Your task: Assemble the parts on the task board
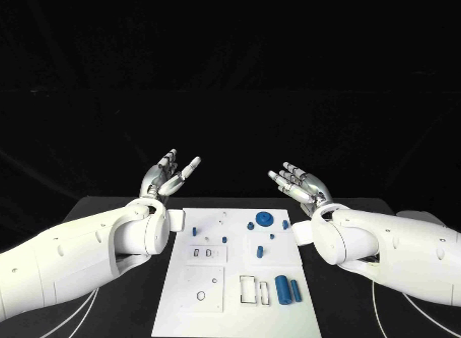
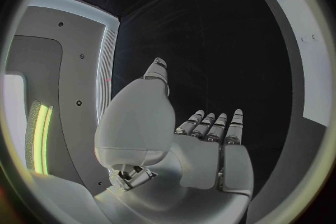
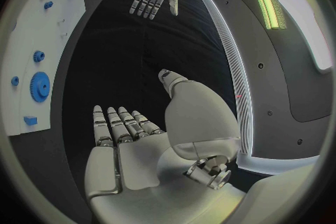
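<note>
Judging by the loose blue parts [image 1: 283, 289] lying on the task board [image 1: 180, 310], assembly looks barely begun; left robot hand [image 1: 168, 177] and right robot hand [image 1: 299, 184] hover empty, fingers spread.

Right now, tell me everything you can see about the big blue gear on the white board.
The big blue gear is a round, toothed disc that looks like plastic, the largest round blue part on the task board. It lies flat near the board's far edge, with smaller blue pieces close by but apart from it. Neither hand touches it; the left hand and right hand are raised beyond the board.
</note>
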